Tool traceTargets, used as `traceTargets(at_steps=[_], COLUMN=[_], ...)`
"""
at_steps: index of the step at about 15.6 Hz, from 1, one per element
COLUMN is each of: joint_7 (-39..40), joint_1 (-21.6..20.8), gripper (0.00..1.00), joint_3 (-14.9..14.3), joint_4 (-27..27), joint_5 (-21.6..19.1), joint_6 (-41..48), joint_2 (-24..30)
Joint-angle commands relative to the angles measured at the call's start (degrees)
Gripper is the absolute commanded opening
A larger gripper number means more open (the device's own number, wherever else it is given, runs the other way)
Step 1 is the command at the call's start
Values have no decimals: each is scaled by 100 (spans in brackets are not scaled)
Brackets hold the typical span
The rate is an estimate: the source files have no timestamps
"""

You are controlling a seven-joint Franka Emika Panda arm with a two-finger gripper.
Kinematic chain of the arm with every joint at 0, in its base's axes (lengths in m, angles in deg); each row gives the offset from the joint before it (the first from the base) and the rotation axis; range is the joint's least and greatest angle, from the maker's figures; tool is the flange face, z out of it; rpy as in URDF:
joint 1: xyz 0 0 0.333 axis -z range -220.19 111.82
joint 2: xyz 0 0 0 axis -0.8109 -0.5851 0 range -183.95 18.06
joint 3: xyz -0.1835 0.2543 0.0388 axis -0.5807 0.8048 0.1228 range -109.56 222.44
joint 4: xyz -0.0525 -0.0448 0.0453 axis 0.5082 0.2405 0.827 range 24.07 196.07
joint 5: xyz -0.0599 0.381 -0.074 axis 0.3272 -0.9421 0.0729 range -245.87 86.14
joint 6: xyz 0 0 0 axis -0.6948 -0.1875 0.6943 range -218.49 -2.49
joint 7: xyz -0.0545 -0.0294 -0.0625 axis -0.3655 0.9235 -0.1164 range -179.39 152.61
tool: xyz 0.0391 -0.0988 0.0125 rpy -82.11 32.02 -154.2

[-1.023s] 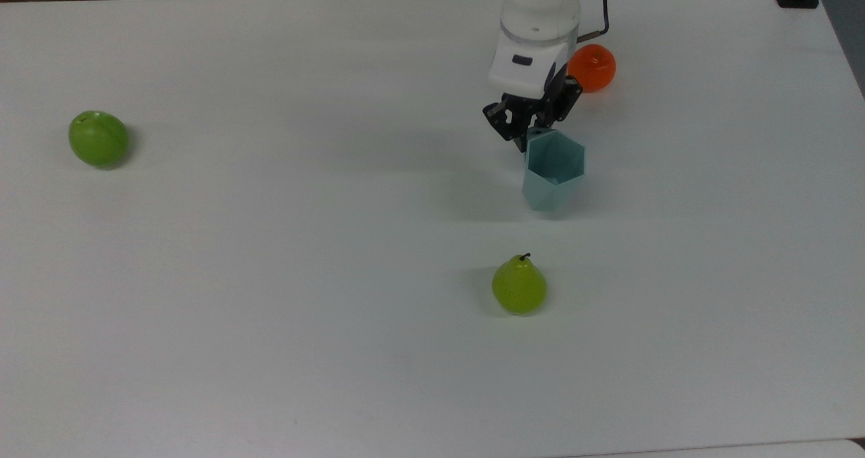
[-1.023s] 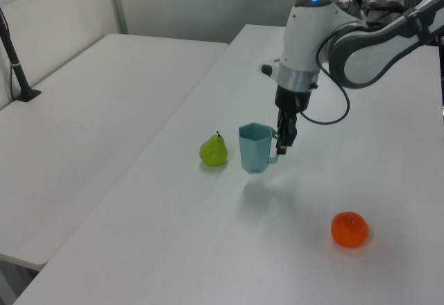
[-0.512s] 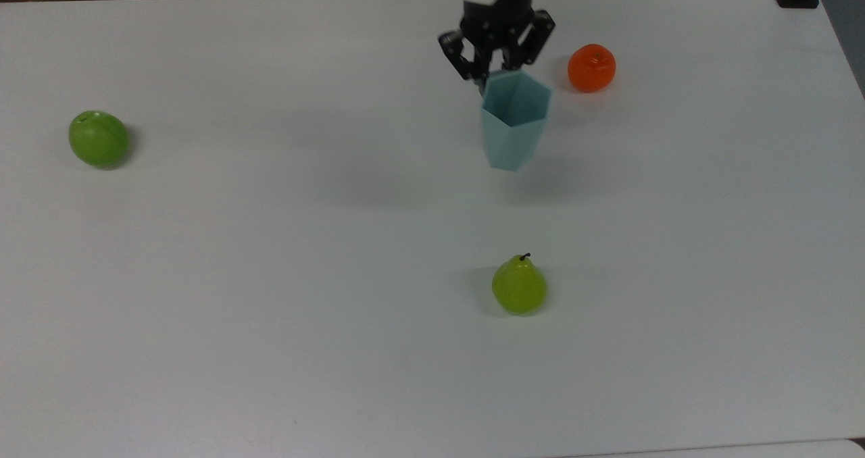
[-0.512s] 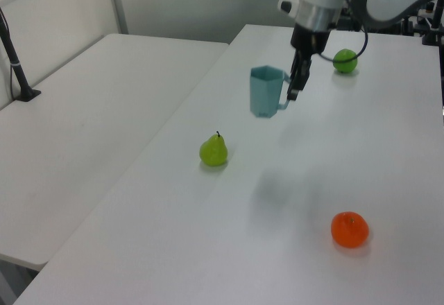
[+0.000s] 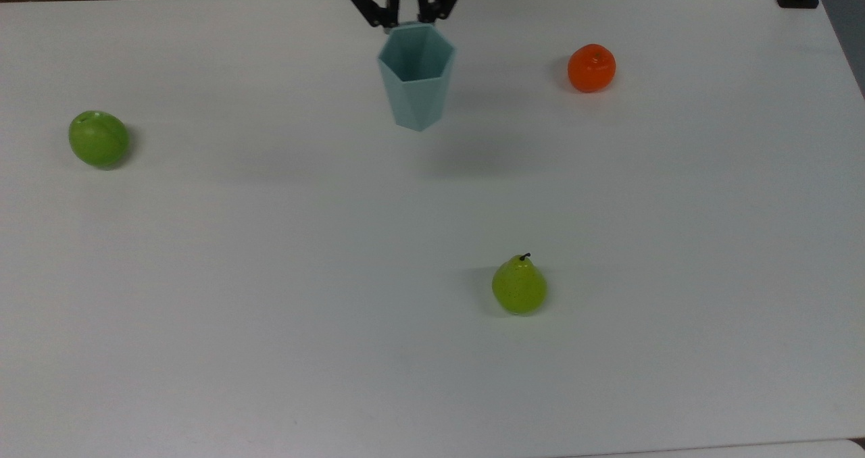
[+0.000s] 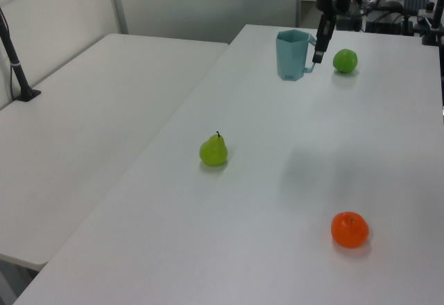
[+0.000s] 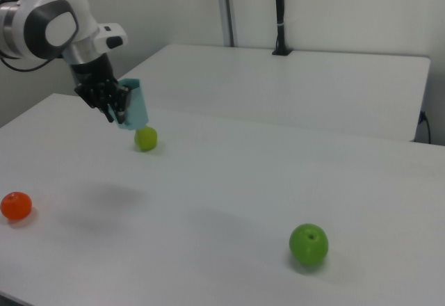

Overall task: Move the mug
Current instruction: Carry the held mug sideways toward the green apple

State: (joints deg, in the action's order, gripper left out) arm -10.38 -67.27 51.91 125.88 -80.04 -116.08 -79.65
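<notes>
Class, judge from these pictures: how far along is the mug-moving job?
Done: the mug is gripped by its handle and lifted; its shadow lies apart on the table. In hand: the gripper carries it upright. Left: setting it down and opening the jaws.

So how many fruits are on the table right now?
3: a green apple at the top view's left, an orange at its upper right, a pear at lower centre. None looks hidden.
</notes>
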Motion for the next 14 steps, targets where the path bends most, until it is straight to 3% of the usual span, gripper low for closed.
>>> traceTargets(at_steps=[1,10,14], joint_7=[681,2097,2142], joint_1=[-98,-45,-37], gripper=[0,0,0], joint_3=[-478,-1533,-1622], joint_4=[457,941,1521], joint_5=[61,114,219], joint_6=[158,18,-806], joint_2=[364,180,32])
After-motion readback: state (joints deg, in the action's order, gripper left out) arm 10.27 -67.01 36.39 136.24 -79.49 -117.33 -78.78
